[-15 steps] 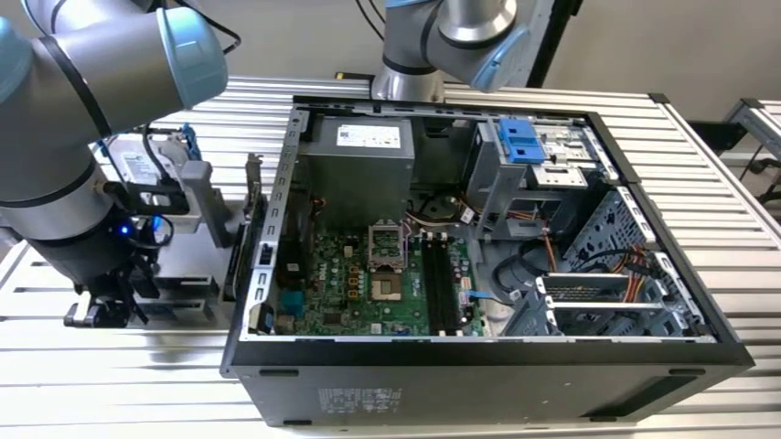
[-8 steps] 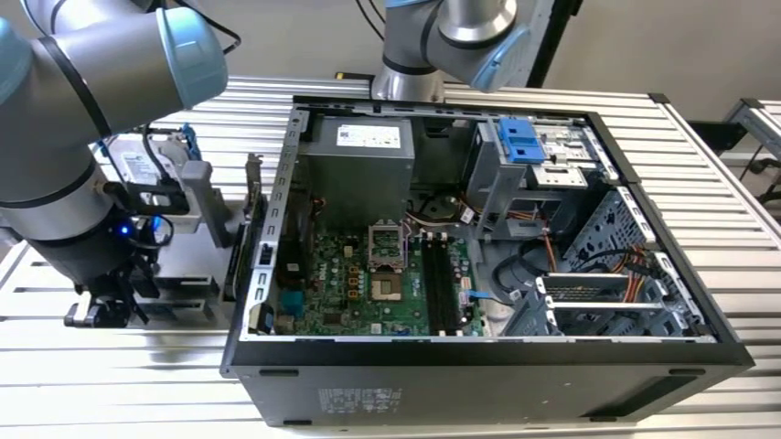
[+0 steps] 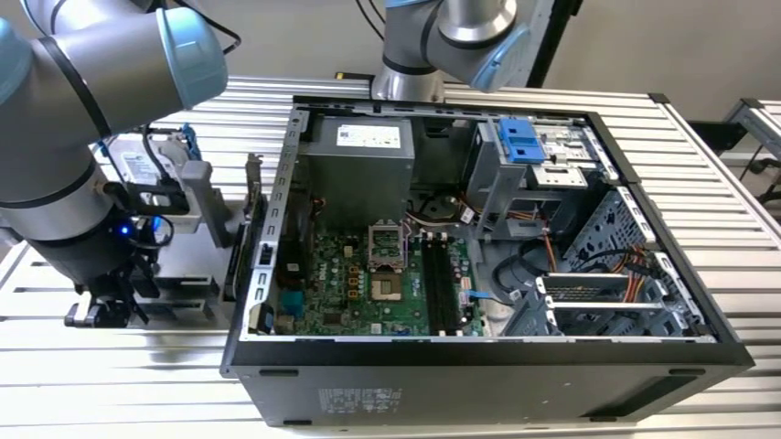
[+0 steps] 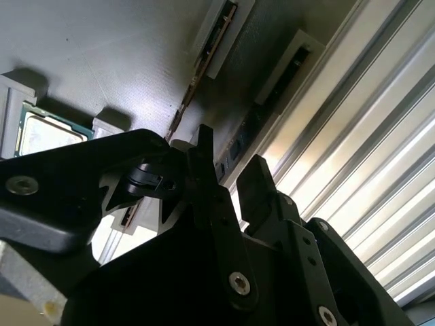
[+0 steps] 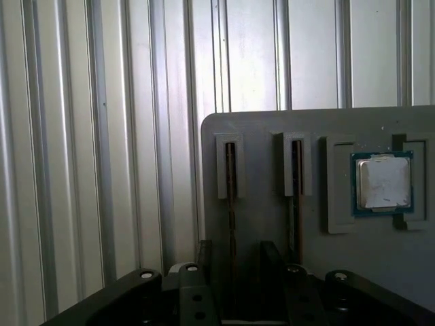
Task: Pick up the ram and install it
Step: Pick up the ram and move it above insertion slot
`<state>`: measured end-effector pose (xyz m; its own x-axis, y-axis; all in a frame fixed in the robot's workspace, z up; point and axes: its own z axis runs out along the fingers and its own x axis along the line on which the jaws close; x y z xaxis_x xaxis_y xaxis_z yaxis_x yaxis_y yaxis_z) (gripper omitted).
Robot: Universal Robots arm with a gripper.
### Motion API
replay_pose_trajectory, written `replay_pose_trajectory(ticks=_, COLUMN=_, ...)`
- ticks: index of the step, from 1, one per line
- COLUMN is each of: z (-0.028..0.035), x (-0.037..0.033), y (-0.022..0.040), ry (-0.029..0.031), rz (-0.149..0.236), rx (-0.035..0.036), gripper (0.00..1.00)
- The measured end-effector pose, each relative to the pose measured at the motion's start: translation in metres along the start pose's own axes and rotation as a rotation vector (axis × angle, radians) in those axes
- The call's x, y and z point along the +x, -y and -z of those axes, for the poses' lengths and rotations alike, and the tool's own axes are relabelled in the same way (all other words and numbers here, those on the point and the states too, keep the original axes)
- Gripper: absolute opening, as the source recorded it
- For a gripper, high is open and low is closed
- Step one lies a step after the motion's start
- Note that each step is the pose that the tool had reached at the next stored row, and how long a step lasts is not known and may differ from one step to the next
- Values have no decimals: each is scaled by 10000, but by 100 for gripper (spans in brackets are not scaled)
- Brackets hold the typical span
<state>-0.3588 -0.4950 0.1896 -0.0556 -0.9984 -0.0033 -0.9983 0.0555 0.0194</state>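
Two ram sticks stand on edge in slotted holders on a grey fixture plate (image 5: pixel 272 224). My gripper (image 5: pixel 238 268) is open, and its black fingers (image 5: pixel 206 265) straddle the ram (image 5: pixel 231 193) farther from the processor, without touching it. The second wrist view has that ram (image 4: pixel 268 102) running down into the gap of the gripper (image 4: pixel 229 173). The other ram stick (image 5: pixel 296 193) lies beside the outer finger, and appears again as a ram stick (image 4: pixel 194 81) in the second wrist view. In the exterior view the gripper (image 3: pixel 104 306) hangs low at the left, outside the case. The motherboard's black slots (image 3: pixel 440 283) hold nothing.
A processor chip (image 5: pixel 383 182) rests in a pocket of the same plate. The open computer case (image 3: pixel 488 352) stands to the exterior view's right of the plate. A hard drive (image 3: pixel 146 165) and an upright bracketed card (image 3: pixel 254 187) stand between the arm and the case. Ribbed aluminium table (image 5: pixel 81 170) surrounds everything.
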Motion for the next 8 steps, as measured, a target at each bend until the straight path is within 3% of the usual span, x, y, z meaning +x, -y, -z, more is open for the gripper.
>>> replay_pose_trajectory(ticks=8, z=-1, x=0, y=0, ry=0, rz=18, rx=1, gripper=100)
